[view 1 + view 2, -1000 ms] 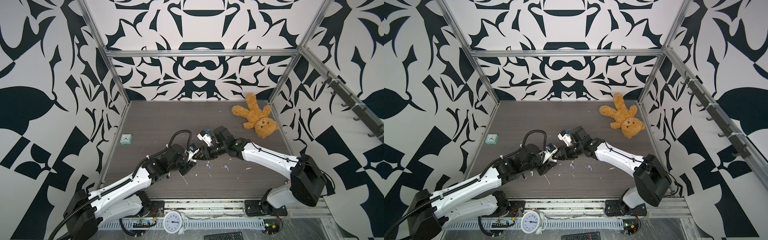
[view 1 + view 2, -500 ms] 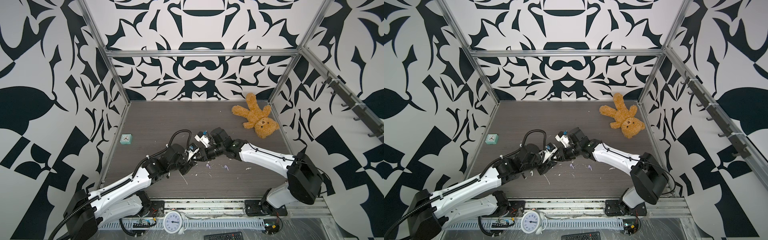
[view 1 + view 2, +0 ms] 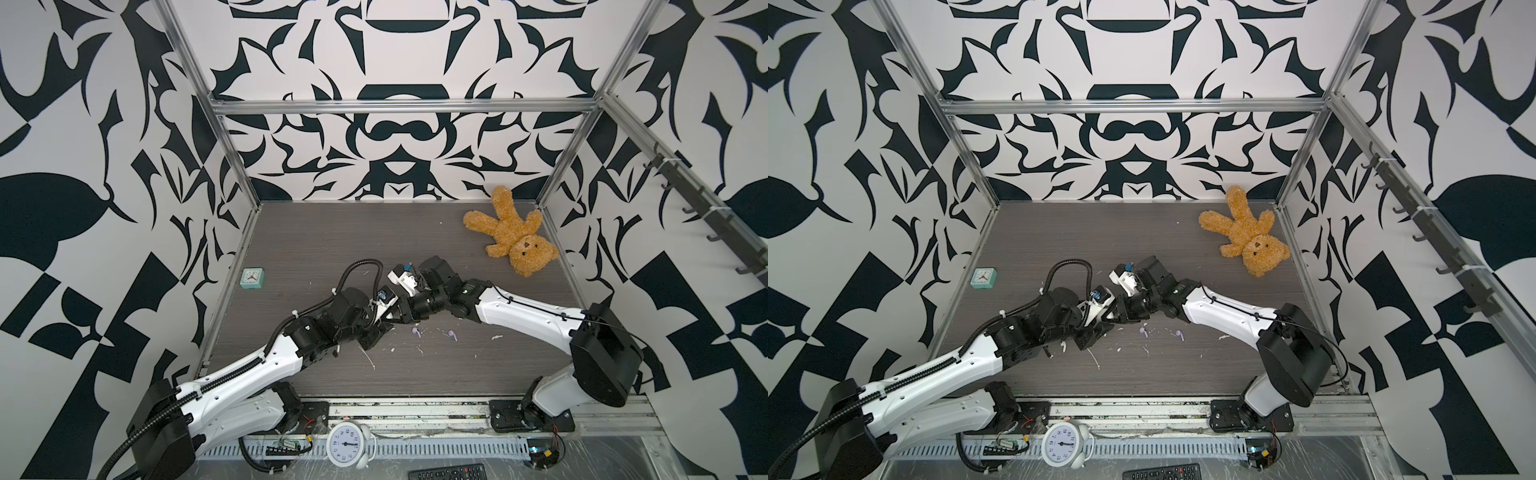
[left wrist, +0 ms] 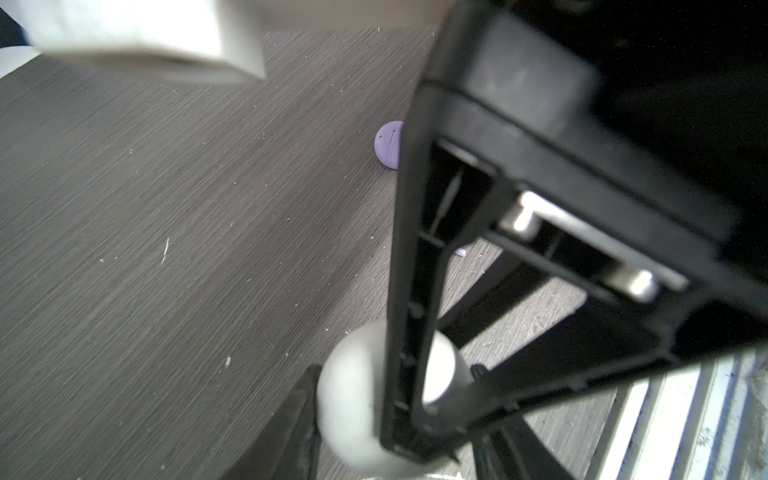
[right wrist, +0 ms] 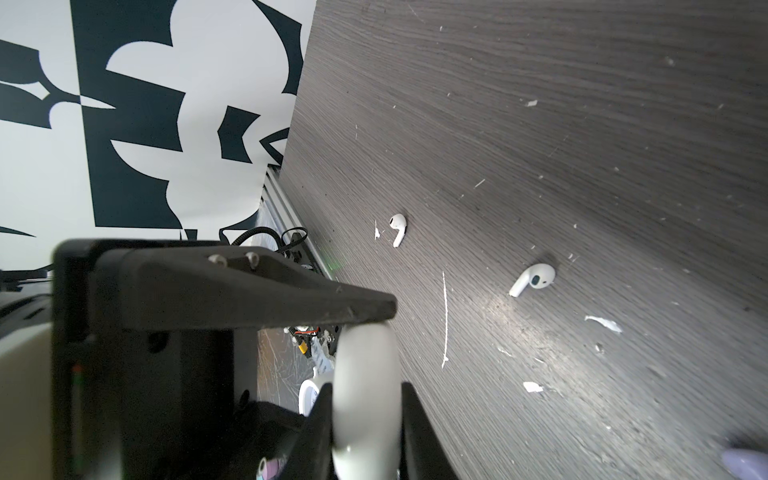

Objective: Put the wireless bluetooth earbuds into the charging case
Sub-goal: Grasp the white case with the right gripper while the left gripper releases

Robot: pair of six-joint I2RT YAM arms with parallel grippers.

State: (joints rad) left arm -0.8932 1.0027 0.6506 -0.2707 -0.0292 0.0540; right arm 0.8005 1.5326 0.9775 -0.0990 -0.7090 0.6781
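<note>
A white round charging case (image 4: 353, 399) sits between the jaws of my left gripper (image 4: 386, 436), which is shut on it. My right gripper (image 5: 368, 436) meets it from the other side, one finger pressed on each face of the case (image 5: 365, 395). In both top views the two grippers (image 3: 376, 332) (image 3: 395, 322) touch tips well above the table's front middle, hiding the case. Two pale purple earbuds (image 3: 417, 331) (image 3: 452, 334) lie just right of them. Two white earbuds (image 5: 398, 227) (image 5: 534, 279) lie on the table in the right wrist view.
A brown teddy bear (image 3: 509, 239) lies at the back right and a small teal clock (image 3: 252, 278) at the left edge. White scraps (image 3: 370, 359) litter the table's front. A white alarm clock (image 3: 347, 444) and a remote (image 3: 446, 473) sit beyond the front rail.
My right gripper has moved left to the left gripper and closed its jaws onto the white case. The left arm has stayed still.
</note>
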